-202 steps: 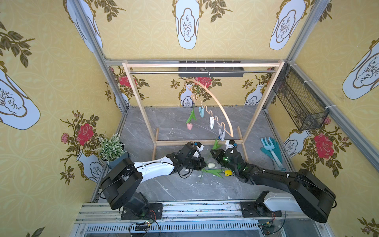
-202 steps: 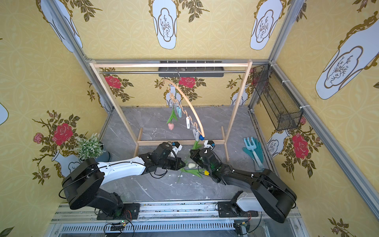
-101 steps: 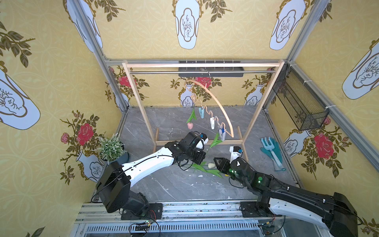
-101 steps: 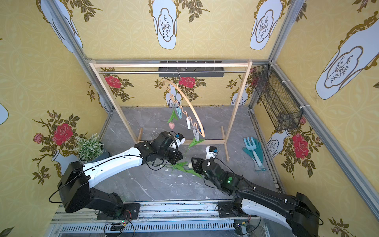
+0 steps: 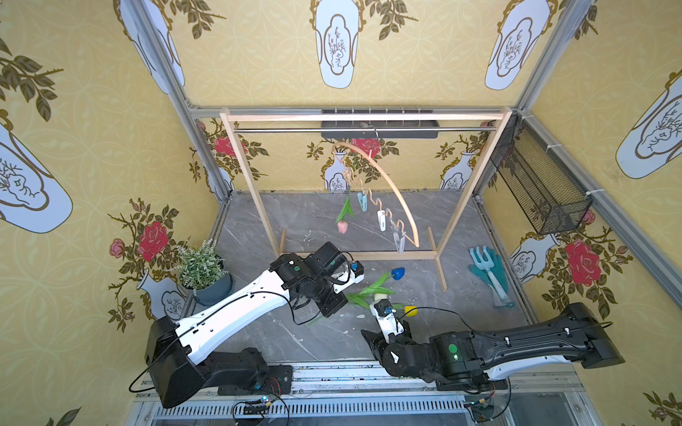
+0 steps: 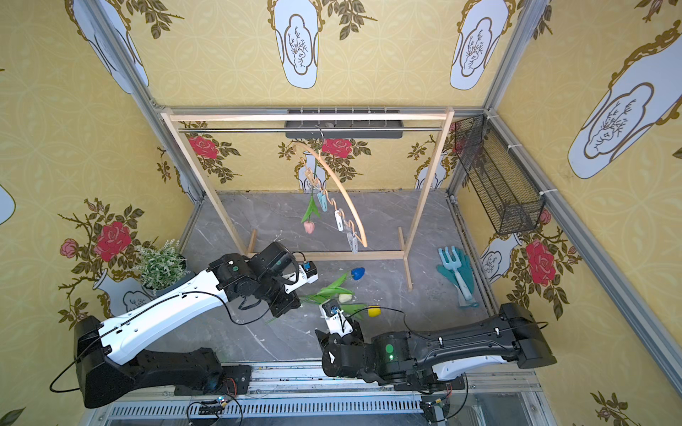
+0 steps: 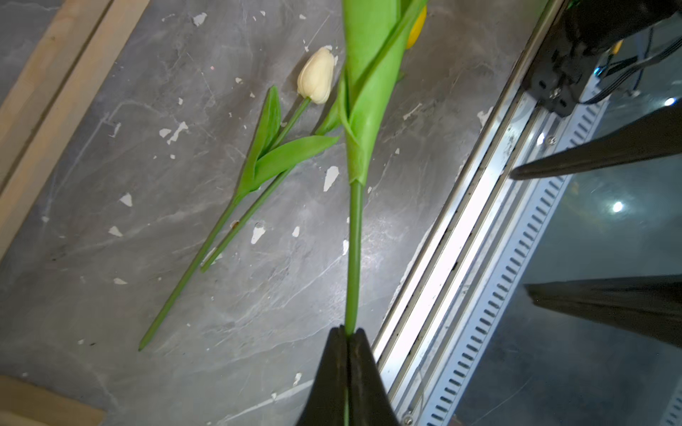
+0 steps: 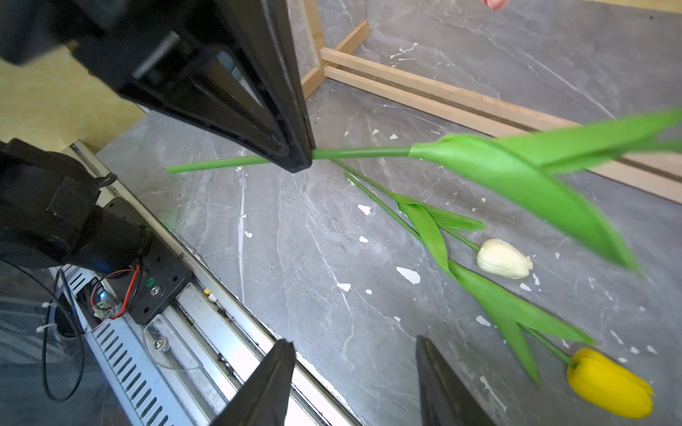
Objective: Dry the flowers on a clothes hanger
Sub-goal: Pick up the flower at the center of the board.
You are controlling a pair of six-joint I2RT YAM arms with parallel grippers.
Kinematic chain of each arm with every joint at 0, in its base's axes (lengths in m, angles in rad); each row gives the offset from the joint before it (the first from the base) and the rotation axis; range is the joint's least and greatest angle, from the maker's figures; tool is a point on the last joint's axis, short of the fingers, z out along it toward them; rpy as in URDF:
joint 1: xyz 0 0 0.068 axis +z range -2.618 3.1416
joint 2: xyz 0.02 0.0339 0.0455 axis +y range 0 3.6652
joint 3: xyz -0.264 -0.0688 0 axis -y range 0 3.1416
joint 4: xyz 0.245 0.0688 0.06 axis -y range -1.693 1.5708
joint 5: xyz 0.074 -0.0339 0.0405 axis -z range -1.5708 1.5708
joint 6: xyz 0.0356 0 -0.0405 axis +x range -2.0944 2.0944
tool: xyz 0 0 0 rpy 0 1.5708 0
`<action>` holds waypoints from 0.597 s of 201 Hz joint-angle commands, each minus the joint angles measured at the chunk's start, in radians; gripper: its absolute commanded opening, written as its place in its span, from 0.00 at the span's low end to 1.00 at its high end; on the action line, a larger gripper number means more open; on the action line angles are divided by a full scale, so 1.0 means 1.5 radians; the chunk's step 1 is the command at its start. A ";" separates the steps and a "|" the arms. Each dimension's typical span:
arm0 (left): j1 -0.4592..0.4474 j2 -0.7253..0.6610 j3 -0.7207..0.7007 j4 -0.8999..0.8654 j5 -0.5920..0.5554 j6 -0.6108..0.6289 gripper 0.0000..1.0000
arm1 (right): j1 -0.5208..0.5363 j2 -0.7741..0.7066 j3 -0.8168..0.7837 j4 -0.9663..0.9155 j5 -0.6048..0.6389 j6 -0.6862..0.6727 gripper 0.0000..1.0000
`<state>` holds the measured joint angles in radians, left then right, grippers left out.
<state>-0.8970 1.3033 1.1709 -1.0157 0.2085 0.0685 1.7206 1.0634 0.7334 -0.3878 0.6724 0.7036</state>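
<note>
my left gripper (image 7: pixel 348 332) is pinched tight on the bare stem of the blue tulip (image 5: pixel 398 273), which is lifted clear of the floor; my right gripper (image 8: pixel 355 341) stands part open and empty; the pink tulip (image 5: pixel 342 227) hangs head-down from the clothes hanger (image 5: pixel 396 195); the cream tulip (image 7: pixel 317 75) and yellow tulip (image 8: pixel 609 383) lie on the floor; i'd bring the short stem tail up to the free blue peg (image 5: pixel 362 201), let the right squeeze it open, and go slowly, as the hanger will likely swing

Left end effector (image 7: pixel 347 332) is clamped tight; right end effector (image 8: pixel 355 341) stands parted.
</note>
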 commanded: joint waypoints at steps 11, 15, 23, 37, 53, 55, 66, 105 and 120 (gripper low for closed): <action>-0.011 0.029 0.032 -0.070 -0.081 0.102 0.00 | -0.038 -0.011 0.044 -0.028 -0.071 -0.135 0.48; -0.011 0.033 0.035 -0.073 -0.088 0.109 0.00 | -0.040 -0.009 0.050 -0.024 -0.088 -0.148 0.48; -0.011 0.039 0.041 -0.077 -0.106 0.123 0.00 | -0.051 -0.001 0.065 -0.021 -0.126 -0.167 0.48; -0.012 0.039 0.046 -0.071 -0.133 0.147 0.00 | -0.091 0.014 0.089 -0.021 -0.216 -0.189 0.48; -0.023 0.016 0.031 -0.041 -0.167 0.189 0.00 | -0.142 0.011 0.095 -0.009 -0.289 -0.207 0.48; -0.025 0.013 0.027 -0.034 -0.178 0.195 0.00 | -0.148 0.009 0.095 -0.007 -0.295 -0.209 0.48; -0.032 -0.009 0.011 0.000 -0.213 0.230 0.00 | -0.176 -0.002 0.095 0.003 -0.327 -0.224 0.49; -0.031 -0.134 -0.143 0.222 -0.241 0.446 0.00 | -0.249 -0.028 0.093 0.031 -0.412 -0.237 0.50; -0.030 -0.199 -0.234 0.366 -0.244 0.544 0.00 | -0.270 -0.045 0.089 0.047 -0.441 -0.222 0.51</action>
<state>-0.9428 1.1160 0.9695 -0.8223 -0.1230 0.5854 1.3518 1.0264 0.8711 -0.4000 0.1375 0.3698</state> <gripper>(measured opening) 0.072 0.499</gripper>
